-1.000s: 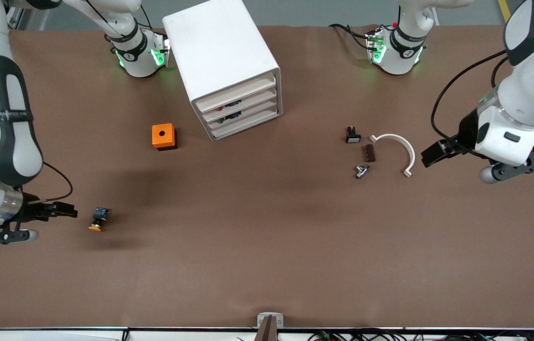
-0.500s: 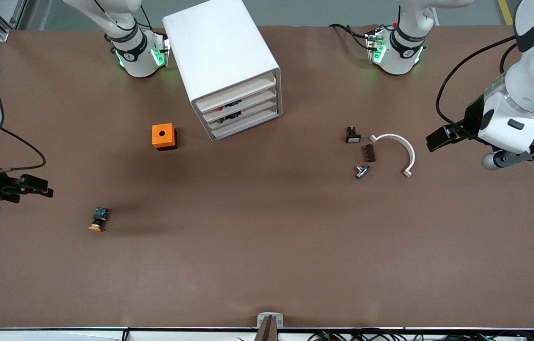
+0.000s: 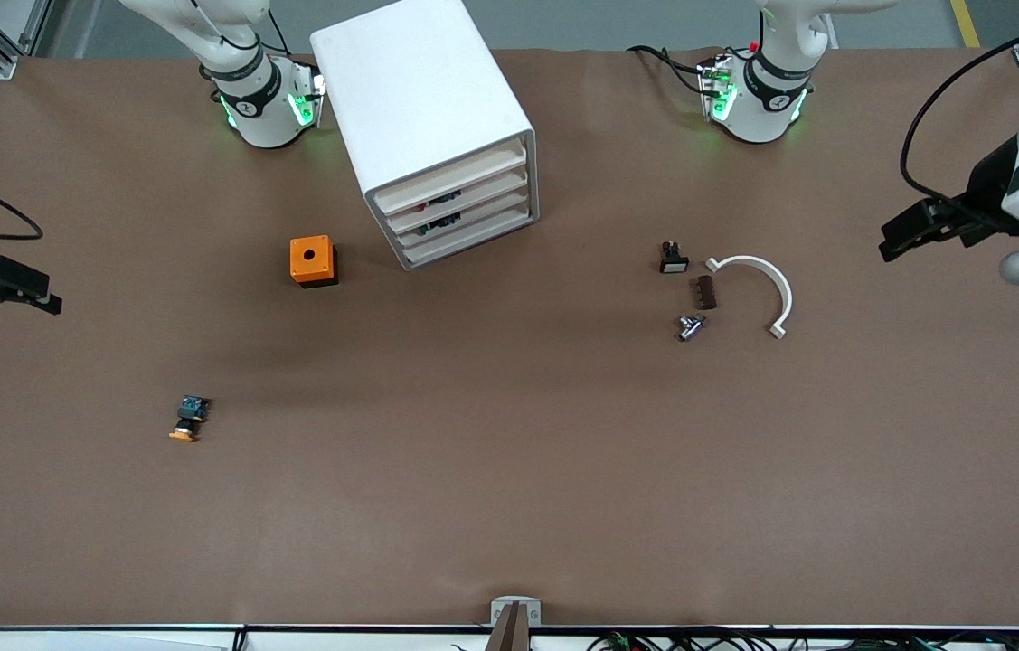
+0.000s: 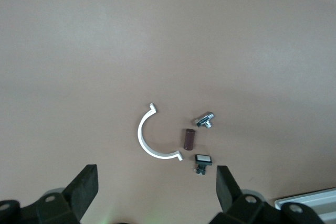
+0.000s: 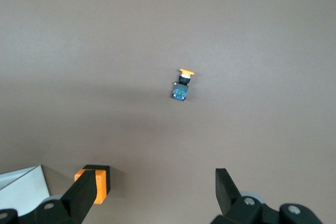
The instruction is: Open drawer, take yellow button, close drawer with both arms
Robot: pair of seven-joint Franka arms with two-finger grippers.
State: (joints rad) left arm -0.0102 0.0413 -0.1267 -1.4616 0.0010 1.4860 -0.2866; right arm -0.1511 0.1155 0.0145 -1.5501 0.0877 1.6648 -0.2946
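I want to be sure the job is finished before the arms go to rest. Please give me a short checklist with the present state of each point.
1. Top drawer pushed in, flush with the three below: ok.
2. Button out of the cabinet, lying on the table toward the right arm's end: ok.
3. Right gripper open, holding nothing, over the table's edge: ok.
4. Left gripper open, holding nothing, over the left arm's end of the table: ok.
5. Orange cube apart from the cabinet: ok.
6. Button undamaged: cannot tell.
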